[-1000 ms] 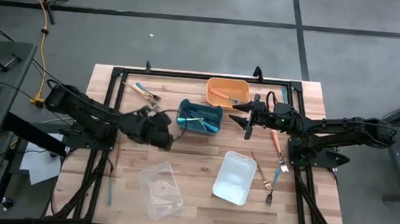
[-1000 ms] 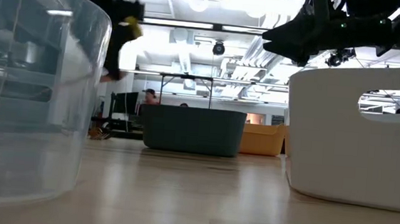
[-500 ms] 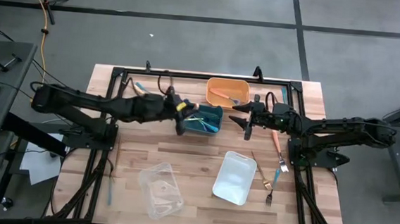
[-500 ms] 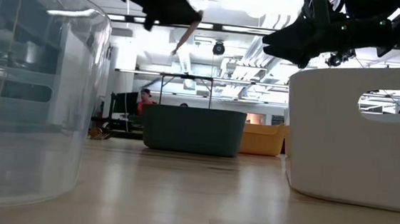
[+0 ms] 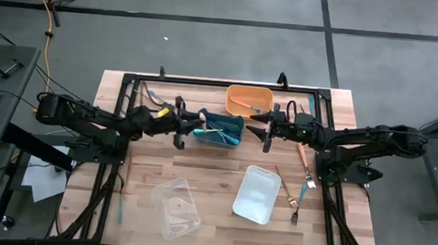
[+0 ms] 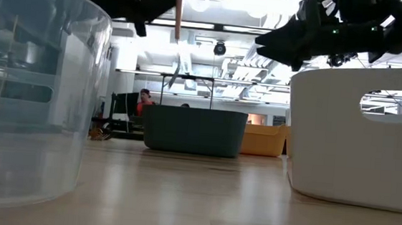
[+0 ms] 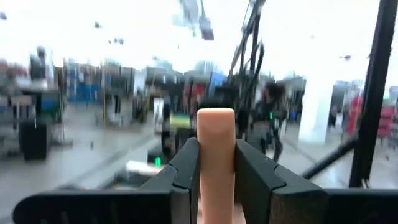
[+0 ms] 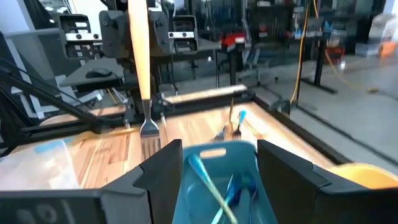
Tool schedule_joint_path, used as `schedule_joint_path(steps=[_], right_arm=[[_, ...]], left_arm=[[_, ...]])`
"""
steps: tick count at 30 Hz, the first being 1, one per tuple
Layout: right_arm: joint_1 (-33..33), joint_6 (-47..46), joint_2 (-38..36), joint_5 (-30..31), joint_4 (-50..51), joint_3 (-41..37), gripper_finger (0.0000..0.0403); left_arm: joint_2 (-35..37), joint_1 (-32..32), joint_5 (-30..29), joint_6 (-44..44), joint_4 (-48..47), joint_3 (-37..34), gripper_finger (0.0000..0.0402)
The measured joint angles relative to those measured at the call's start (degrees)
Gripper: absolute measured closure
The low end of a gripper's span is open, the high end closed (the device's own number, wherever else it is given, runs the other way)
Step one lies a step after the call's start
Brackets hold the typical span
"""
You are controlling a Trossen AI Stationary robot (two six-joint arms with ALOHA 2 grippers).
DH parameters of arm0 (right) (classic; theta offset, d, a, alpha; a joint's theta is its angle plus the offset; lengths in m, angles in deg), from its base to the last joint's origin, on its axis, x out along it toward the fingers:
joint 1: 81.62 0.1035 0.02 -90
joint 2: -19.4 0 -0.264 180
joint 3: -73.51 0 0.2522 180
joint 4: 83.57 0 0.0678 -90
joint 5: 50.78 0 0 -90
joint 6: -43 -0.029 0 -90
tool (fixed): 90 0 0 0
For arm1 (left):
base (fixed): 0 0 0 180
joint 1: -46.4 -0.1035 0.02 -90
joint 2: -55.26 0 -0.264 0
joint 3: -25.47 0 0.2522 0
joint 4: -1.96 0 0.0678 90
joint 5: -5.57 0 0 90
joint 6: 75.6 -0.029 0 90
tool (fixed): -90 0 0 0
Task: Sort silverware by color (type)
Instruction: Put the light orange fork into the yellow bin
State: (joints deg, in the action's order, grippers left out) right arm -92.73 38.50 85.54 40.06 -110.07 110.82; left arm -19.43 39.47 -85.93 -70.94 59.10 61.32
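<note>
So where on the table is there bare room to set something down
Bare wood lies between the clear bin and the teal bin, and near the table front-left corner. It is crowded right of the white bin, where loose silverware lies.

The left arm reaches in from the counter's left edge, stretched almost level toward the middle of the far half. Its left tool [image 5: 180, 127] hangs raised above the counter, fingers [image 7: 186, 171] pinched on a salmon-handled fork [image 8: 139, 68] that stands upright between them, tines down. The right arm comes in from the right edge, likewise stretched low and level toward the centre. Its right tool [image 5: 266, 130] is held off the counter, its two fingers [image 8: 163, 171] spread wide with nothing between them, facing the left tool.
</note>
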Motion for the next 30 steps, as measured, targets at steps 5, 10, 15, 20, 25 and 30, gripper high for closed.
schedule_joint_path(steps=[5,10,15,20,25,30], right_arm=[[0.0,0.4,1.4,0.0,-2.2,0.0,0.0202],[0.0,0.4,1.3,0.0,-3.3,0.0,0.0202],[0.0,0.4,1.3,0.0,-3.4,0.0,0.0202],[0.0,-0.9,1.3,0.0,-2.0,0.0,0.0202],[0.0,-1.5,1.3,-1.0,-0.8,0.0,0.0202],[0.0,-1.5,1.3,-1.1,-1.5,0.0,0.0202]], left_arm=[[0.4,0.0,0.5,-0.8,2.4,-0.7,0.0337],[0.4,0.0,2.2,-0.8,2.3,-0.7,0.0337],[0.4,0.0,2.4,-0.8,2.3,-0.7,0.0337],[0.4,0.0,2.4,-0.9,2.3,-0.7,0.0337],[0.4,0.0,2.4,-0.9,1.7,-0.7,0.0337],[0.4,0.0,2.3,-0.9,1.7,-0.7,0.0335]])
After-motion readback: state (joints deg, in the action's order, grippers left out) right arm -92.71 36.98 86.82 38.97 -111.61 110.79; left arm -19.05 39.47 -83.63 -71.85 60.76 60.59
